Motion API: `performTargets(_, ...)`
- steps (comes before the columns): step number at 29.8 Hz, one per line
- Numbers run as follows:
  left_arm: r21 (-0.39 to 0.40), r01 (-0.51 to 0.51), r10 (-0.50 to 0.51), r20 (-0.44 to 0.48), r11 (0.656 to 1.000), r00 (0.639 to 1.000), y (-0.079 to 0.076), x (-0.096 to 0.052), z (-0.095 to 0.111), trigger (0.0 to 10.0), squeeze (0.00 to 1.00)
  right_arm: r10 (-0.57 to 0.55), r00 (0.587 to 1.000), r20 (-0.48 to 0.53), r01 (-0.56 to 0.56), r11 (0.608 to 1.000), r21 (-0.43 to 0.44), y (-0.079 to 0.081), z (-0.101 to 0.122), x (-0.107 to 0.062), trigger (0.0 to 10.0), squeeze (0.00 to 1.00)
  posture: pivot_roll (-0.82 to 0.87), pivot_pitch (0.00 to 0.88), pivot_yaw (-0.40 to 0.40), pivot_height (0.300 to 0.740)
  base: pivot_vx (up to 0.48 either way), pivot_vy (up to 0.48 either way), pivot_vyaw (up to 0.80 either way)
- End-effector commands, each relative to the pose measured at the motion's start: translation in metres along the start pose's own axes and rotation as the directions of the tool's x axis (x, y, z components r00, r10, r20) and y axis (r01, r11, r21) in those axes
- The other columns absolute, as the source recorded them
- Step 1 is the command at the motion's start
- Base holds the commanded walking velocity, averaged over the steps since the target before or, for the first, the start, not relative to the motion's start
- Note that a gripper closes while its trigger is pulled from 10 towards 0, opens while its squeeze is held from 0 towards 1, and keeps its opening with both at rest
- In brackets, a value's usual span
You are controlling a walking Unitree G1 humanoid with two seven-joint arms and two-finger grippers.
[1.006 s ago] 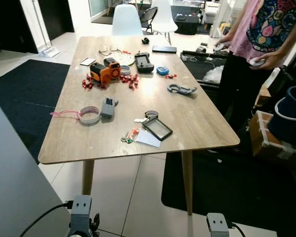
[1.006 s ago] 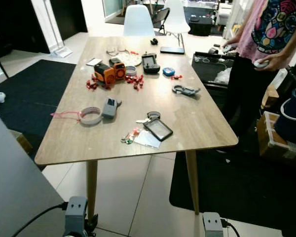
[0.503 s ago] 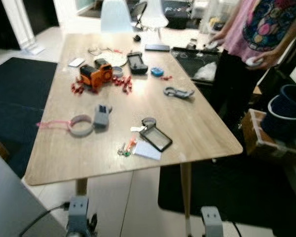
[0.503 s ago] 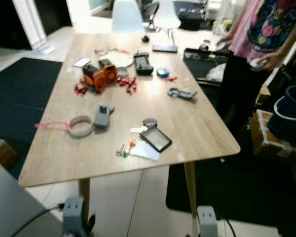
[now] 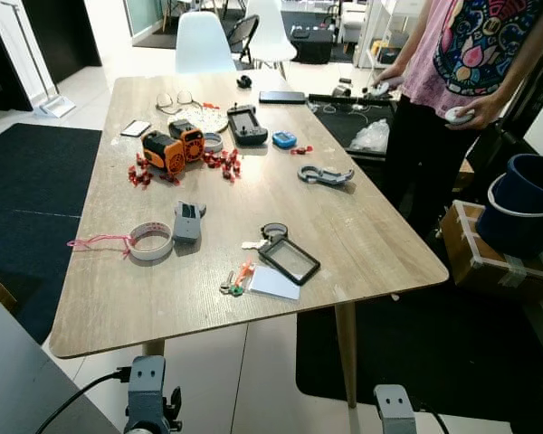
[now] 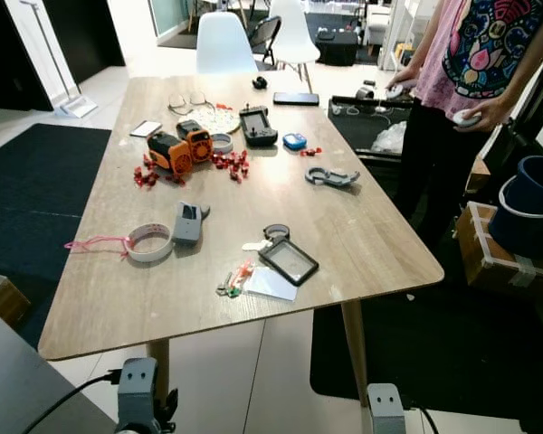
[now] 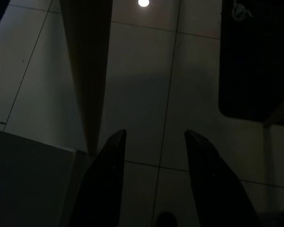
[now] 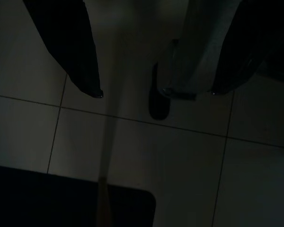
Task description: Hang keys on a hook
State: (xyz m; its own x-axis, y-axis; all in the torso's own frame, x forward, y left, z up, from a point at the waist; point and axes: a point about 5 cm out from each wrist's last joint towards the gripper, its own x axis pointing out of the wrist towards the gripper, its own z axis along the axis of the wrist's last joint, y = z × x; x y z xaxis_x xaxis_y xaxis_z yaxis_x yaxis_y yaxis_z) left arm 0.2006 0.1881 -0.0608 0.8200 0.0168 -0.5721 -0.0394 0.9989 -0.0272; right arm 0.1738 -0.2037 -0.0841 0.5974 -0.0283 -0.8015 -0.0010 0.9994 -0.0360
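A small bunch of keys (image 5: 234, 279) with red and green tags lies near the front edge of the wooden table (image 5: 362, 235), beside a white card (image 5: 274, 282) and a black card holder (image 5: 289, 260). A grey carabiner-like hook (image 5: 325, 174) lies further back on the right. Both arms hang low below the table's front edge. In the left wrist view my left gripper (image 7: 154, 135) is open over the tiled floor by a table leg. My right gripper (image 8: 156, 93) is open too, above dark floor tiles.
On the table are an orange and black device (image 5: 173, 147), red bits, a tape roll (image 5: 150, 241), a grey box (image 5: 187, 220), a black controller (image 5: 246, 123) and glasses. A person (image 5: 452, 81) stands at the right side. A blue bucket (image 5: 523, 203) sits on a box.
The whole picture has shifted and sharpened, so the camera has moved; the things on the table lie as before. Both arms still hang low.
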Motion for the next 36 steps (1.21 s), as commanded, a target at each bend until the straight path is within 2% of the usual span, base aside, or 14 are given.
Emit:
performTargets(1, 0.008, -0.003, 0.003, -0.004, 1.0, 1.0, 0.002, -0.002, -0.002, 10.0, 0.0, 0.001, 1.0, -0.022, -0.002, 1.0, -0.01, -0.001, -0.005, -0.001, 10.0, 0.0, 0.03, 0.051, -0.016, 0.74, 0.0, -0.48, 0.0)
performTargets(13, 0.009, -0.002, 0.002, 0.0, 1.0, 1.0, 0.002, -0.001, -0.001, 10.0, 0.0, 0.0, 1.0, -0.028, 0.0, 1.0, -0.013, 0.0, -0.006, -0.001, 10.0, 0.0, 0.04, 0.062, -0.015, 0.74, 0.0, -0.48, 0.0)
performTargets(21, 0.011, -0.026, 0.026, -0.014, 1.0, 1.0, 0.003, 0.001, 0.001, 10.0, 0.0, -0.064, 0.998, -0.028, 0.065, 0.996, 0.059, -0.013, -0.009, -0.004, 10.0, 0.0, 0.04, 0.067, -0.008, 0.74, 0.0, 0.0, 0.0)
performTargets(30, 0.019, -0.014, 0.014, -0.025, 1.0, 1.0, 0.0, 0.004, 0.003, 10.0, 0.0, -0.103, 0.994, -0.03, 0.105, 0.991, 0.081, -0.026, -0.012, -0.006, 10.0, 0.0, 0.04, 0.069, -0.005, 0.74, 0.0, 0.0, 0.0)
performTargets(33, 0.021, -0.011, 0.012, -0.022, 1.0, 1.0, -0.001, 0.004, 0.004, 10.0, 0.0, -0.244, 0.97, -0.015, 0.243, 0.953, 0.181, -0.052, -0.009, -0.012, 10.0, 0.0, 0.04, 0.067, -0.006, 0.74, 0.0, 0.0, 0.0)
performTargets(34, 0.023, -0.011, 0.012, -0.023, 1.0, 1.0, -0.001, 0.004, 0.004, 10.0, 0.0, -0.313, 0.95, -0.024, 0.311, 0.93, 0.197, -0.064, -0.011, -0.015, 10.0, 0.0, 0.04, 0.065, -0.005, 0.74, 0.0, 0.0, 0.0)
performTargets(35, 0.023, -0.011, 0.012, -0.023, 1.0, 1.0, -0.001, 0.004, 0.004, 10.0, 0.0, -0.313, 0.95, -0.024, 0.311, 0.93, 0.197, -0.064, -0.011, -0.015, 10.0, 0.0, 0.04, 0.065, -0.005, 0.74, 0.0, 0.0, 0.0)
performTargets(36, 0.024, -0.011, 0.012, -0.024, 1.0, 1.0, 0.0, 0.004, 0.003, 10.0, 0.0, -0.373, 0.927, -0.035, 0.372, 0.905, 0.205, -0.075, -0.013, -0.019, 10.0, 0.0, 0.04, 0.064, -0.004, 0.74, 0.0, 0.0, 0.0)
